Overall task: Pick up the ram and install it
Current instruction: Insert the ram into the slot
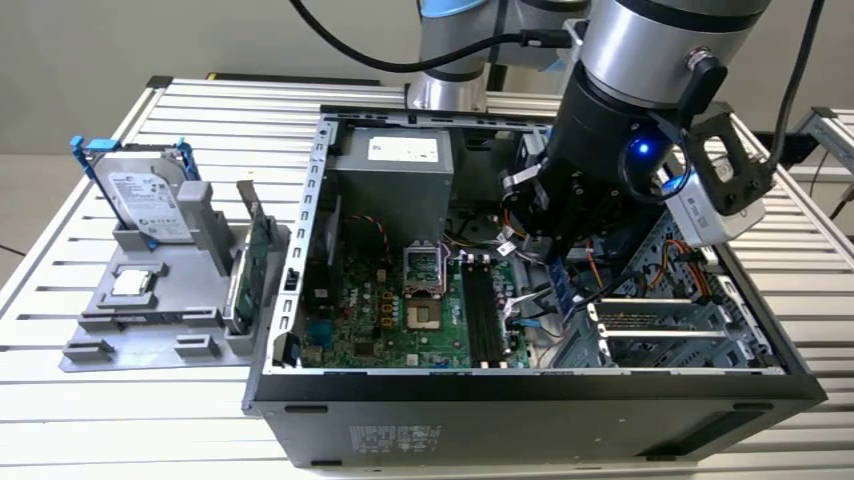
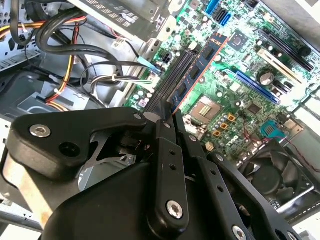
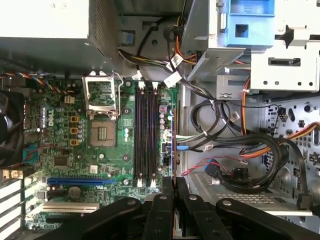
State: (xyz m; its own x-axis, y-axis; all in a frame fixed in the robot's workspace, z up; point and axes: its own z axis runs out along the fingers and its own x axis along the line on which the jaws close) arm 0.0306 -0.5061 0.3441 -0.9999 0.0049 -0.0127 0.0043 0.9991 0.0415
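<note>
Slatted aluminium table carries one open computer case, lying on its side with the motherboard facing up, and I am reaching down into it.

My gripper is clamped on the ram. The fingers are pressed against its two flat faces near the middle, and about half of the stick runs out ahead of them. In the first wrist view I see it edge-on as a thin line; in the second wrist view its blue face shows.

What matters is how it sits against the memory slots. Its long axis runs parallel to them. In the first wrist view it appears just beside them on the side away from the CPU socket; in the second wrist view it appears on the socket side. Since the two views disagree, I judge that the stick is raised off the board, over or close beside the slots, and not seated. I cannot tell which slot it lines up with.

Counts:
- One ram stick, the one I hold.
- Two white-latched dark slot banks that I can tell apart.
- One empty socket.

Outside the case, towards the exterior view's left, one grey holder bears one hard drive in a blue frame and one green expansion card, both on edge and well apart from me.
</note>
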